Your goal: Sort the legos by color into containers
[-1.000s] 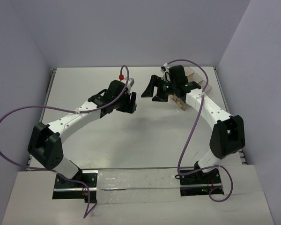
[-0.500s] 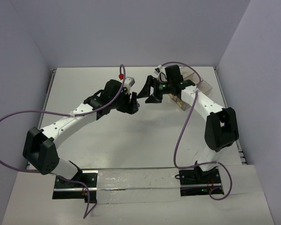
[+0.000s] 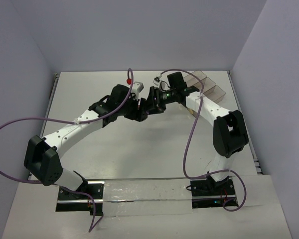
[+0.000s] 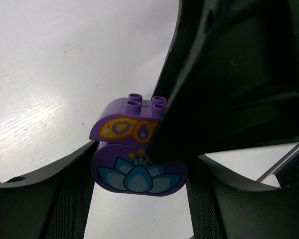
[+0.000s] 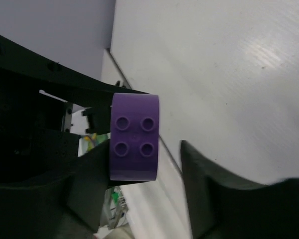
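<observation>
My left gripper (image 3: 140,111) is clamped on a purple lego (image 4: 137,162). Its two padded fingers (image 4: 72,199) press against the brick's rounded ends. In the left wrist view the brick is printed with a blue lotus flower, with an orange and yellow pattern above it, and four studs on its top. It hangs above the desk (image 3: 139,154), near the middle and towards the far side.

My right gripper (image 3: 149,103) comes in from the other side with its jaws apart, straddling the same brick. In the right wrist view I look straight at the four studs. One finger (image 5: 87,194) sits right against the brick's edge. The other finger (image 5: 214,199) stands off it, with white desk showing in the gap. So this gripper is around the brick but not closed on it. In the left wrist view one of these black fingers covers the brick's right shoulder.

The containers (image 3: 209,85), a clear smoky tray of side-by-side compartments, stand at the far right of the desk behind my right arm (image 3: 204,107). I cannot tell what is in them.

The red end of a purple cable shows just beyond my left wrist.

My left arm (image 3: 74,127) reaches forward and to the right. My right arm bends back to the left, so the two grippers meet nose to nose.
</observation>
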`<state>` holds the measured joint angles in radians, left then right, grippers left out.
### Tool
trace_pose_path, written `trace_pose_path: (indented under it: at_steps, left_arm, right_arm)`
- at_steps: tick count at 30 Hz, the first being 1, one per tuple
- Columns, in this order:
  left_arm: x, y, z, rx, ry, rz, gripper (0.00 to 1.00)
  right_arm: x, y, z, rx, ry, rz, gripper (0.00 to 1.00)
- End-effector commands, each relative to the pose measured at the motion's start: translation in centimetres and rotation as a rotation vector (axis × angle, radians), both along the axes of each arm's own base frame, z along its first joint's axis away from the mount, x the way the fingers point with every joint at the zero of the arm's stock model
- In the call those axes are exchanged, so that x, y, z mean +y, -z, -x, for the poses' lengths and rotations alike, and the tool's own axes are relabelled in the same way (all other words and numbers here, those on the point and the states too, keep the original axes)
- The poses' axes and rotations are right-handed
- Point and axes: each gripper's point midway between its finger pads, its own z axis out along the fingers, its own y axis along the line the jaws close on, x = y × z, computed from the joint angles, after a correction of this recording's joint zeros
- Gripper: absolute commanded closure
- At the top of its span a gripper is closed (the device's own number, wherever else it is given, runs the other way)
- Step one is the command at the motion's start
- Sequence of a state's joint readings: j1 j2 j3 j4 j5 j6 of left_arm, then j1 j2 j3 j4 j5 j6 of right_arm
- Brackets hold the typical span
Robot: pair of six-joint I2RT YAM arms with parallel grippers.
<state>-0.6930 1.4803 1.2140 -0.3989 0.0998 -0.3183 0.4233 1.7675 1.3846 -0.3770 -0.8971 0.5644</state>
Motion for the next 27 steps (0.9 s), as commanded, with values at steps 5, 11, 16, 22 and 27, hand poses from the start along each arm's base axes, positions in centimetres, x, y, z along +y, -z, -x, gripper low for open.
trace_pose_path:
  at_steps: [5, 11, 16, 22, 27]
  left_arm:
    - [-0.7, -3.4, -0.3, -0.085, 0.019, 0.066, 1.00]
    - [-0.1, -2.4, 0.6, -0.065, 0.023, 0.055, 1.00]
    - [0.6, -1.6, 1.4, -0.051, 0.016, 0.053, 1.00]
    - [0.8, -1.2, 1.6, -0.045, 0.012, 0.052, 1.00]
    - [0.8, -2.1, 1.5, -0.058, 0.009, 0.060, 1.00]
  right_arm:
    - [1.1, -1.6, 0.3, -0.031, -0.049, -0.087, 0.87]
    - [-0.7, -3.0, -2.7, -0.109, 0.132, -0.050, 1.00]
    - [-2.7, -5.5, -4.7, -0.163, 0.252, -0.079, 1.00]
    - [-4.6, -5.9, -5.9, -0.177, 0.344, -0.071, 1.00]
    - [-12.5, -3.5, -8.9, -0.291, 0.632, 0.275, 1.00]
